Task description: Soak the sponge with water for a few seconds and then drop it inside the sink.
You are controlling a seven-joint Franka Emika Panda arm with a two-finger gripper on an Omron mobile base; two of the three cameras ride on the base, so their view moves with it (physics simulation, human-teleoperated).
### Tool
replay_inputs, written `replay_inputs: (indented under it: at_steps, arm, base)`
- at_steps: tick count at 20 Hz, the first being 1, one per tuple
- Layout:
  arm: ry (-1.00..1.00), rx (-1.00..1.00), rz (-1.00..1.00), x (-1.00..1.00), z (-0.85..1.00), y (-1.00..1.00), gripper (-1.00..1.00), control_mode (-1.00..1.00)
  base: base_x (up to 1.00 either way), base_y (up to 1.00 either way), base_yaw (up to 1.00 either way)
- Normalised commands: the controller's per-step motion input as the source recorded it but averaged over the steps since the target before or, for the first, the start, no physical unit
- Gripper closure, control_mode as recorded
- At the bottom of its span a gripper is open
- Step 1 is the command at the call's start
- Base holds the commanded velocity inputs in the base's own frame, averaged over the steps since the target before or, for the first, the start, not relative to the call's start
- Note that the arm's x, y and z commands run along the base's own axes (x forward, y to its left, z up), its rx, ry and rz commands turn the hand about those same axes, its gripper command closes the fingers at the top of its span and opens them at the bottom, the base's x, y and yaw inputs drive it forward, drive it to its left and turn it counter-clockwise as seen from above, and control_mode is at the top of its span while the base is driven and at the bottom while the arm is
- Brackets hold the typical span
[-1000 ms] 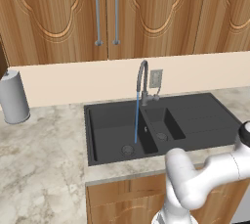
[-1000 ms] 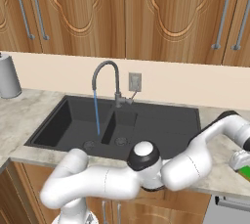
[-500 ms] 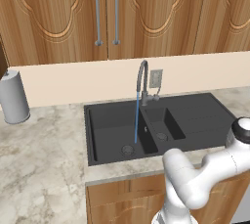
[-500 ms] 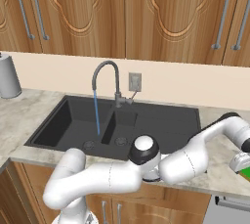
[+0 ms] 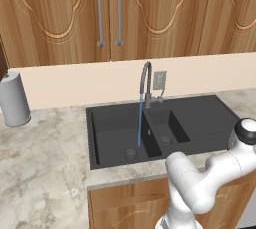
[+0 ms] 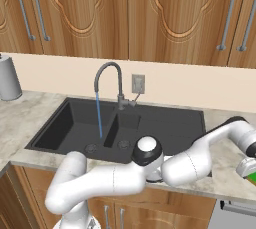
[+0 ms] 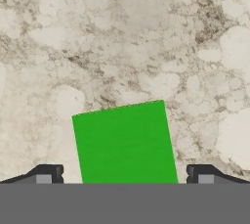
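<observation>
You've got the gripper [image 7: 124, 173] wide open over the sponge [image 7: 125, 142] on the counter [image 7: 122, 37]; nothing gripped.

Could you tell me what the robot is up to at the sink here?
The arm has swung out to the right of the sink, over the marble counter, where the green sponge lies flat. The gripper hangs right above it with its jaws open, one fingertip on either side of the sponge, not yet closed on it. At the faucet, the water is running into the large basin, so the sponge is not yet picked up or soaked.
</observation>
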Motion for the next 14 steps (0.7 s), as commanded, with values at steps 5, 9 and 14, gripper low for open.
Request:
replay_inputs:
  at_steps: [5, 9, 14]
  arm:
    - [-0.01, 0.0, 0.0, 0.08, 0.0, -0.13, -1.0, -1.0]
    - [0.0, 0.01, 0.0, 0.08, -0.05, -0.13, -1.0, -1.0]
    - [0.0, 0.04, 0.0, 0.08, -0.3, -0.16, -1.0, -1.0]
  base:
    - [0.0, 0.0, 0.0]
    - [0.0, 0.0, 0.0]
    - [0.0, 0.0, 0.0]
